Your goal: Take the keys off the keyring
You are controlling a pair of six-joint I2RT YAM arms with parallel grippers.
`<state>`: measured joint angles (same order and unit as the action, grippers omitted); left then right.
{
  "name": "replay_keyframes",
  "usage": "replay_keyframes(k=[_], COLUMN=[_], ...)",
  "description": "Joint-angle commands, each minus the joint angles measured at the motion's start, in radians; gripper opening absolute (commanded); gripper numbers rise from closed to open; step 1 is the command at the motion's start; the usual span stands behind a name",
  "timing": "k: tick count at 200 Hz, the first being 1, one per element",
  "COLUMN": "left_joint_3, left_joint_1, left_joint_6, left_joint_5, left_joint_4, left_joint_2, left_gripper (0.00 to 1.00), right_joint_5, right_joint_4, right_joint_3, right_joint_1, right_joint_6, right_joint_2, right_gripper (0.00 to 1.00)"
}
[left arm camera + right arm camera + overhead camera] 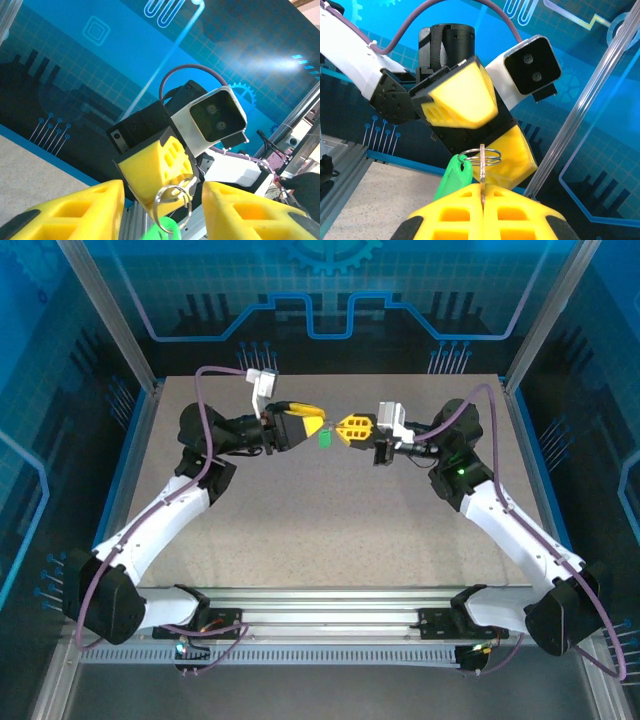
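Left fingers (303,423) and right fingers (356,428) meet almost tip to tip in the top view. They're held up over the far part of the grey speckled counter (330,530), with a small green plastic tag (324,440) dangling right between them. It could be a key head, hard to say. Neither grip is readable from up there tbh.

The left wrist view is clearer. The left fingers are spread, one yellow pad on each side, touching nothing. The silver wire keyring (172,197) sits in the gap between them, just off the tip of the right fingers, and the green tag pokes out under it at the bottom edge.

In the right wrist view, the right fingers are pressed together on a thin flat metal key (482,172), seen edge-on in the seam. The key's long axis runs straight out along the right fingers toward the left arm. The ring is threaded on its far end, just in front of the left fingers, and the tag hangs off the ring's left side.

The relation that matters, imo: the ring lies dead ahead of the left fingers, between the open pads, while the right arm anchors the key. The left arm is free and nearest, so it probably has to close on the ring or tag and pull away along that key axis.
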<state>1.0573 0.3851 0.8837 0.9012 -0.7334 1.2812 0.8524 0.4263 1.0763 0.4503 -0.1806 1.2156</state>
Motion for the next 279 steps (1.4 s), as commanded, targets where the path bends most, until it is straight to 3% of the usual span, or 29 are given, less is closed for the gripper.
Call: replay_keyframes(k=[1, 62, 141, 193, 279], left_joint_3=[-0.017, -0.007, 0.009, 0.017, 0.032], left_joint_1=[-0.015, -0.029, -0.029, -0.025, -0.008], left_joint_6=[-0.036, -0.103, -0.076, 0.030, 0.005], left_joint_5=[-0.012, 0.001, 0.030, 0.083, 0.094], left_joint_4=[0.022, 0.120, 0.073, -0.053, -0.015], left_joint_2=[-0.035, -0.048, -0.040, 0.006, 0.017], left_gripper=[0.48, 0.49, 0.51, 0.36, 0.23], right_joint_5=[0.044, 0.104, 0.136, 0.136, 0.132], right_joint_4=[-0.018, -0.107, -0.195, -0.178, -0.174], right_joint_3=[0.055, 0.120, 0.152, 0.154, 0.154], right_joint_1=[-0.014, -0.026, -0.026, -0.028, -0.028], right_joint_6=[0.026, 0.028, 0.006, 0.020, 0.024], right_joint_2=[-0.003, 0.046, 0.080, 0.084, 0.080], right_gripper=[0.00, 0.00, 0.00, 0.00, 0.00])
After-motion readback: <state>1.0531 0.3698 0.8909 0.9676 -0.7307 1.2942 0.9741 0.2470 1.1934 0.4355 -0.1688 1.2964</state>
